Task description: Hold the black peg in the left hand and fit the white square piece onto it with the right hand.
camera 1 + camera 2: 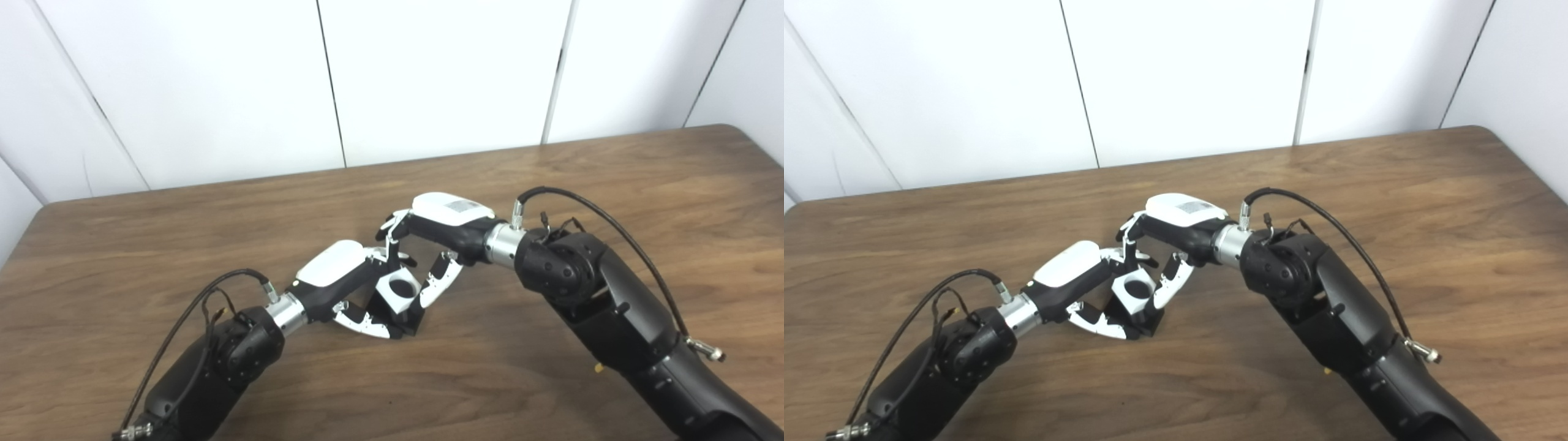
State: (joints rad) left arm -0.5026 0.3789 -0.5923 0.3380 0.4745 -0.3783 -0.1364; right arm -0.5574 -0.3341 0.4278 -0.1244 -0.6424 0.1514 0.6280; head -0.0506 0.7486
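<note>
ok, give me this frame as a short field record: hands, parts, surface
left robot hand: low over the table, fingers curled around a black part beneath the white piece
right robot hand: fingers closed on the white piece from the far and right sides
white piece: square, round hole facing up, between both hands
black peg: only a dark part visible beneath the white piece
fit: cannot tell if seated
table: brown wood

**The brown table**

You are looking at a big brown wooden table (643,184) with dark wavy grain lines. It has round corners at the back and stands against a white wall. Near its middle, a black block (409,323) under the two hands seems to rest right on the wood.
</note>
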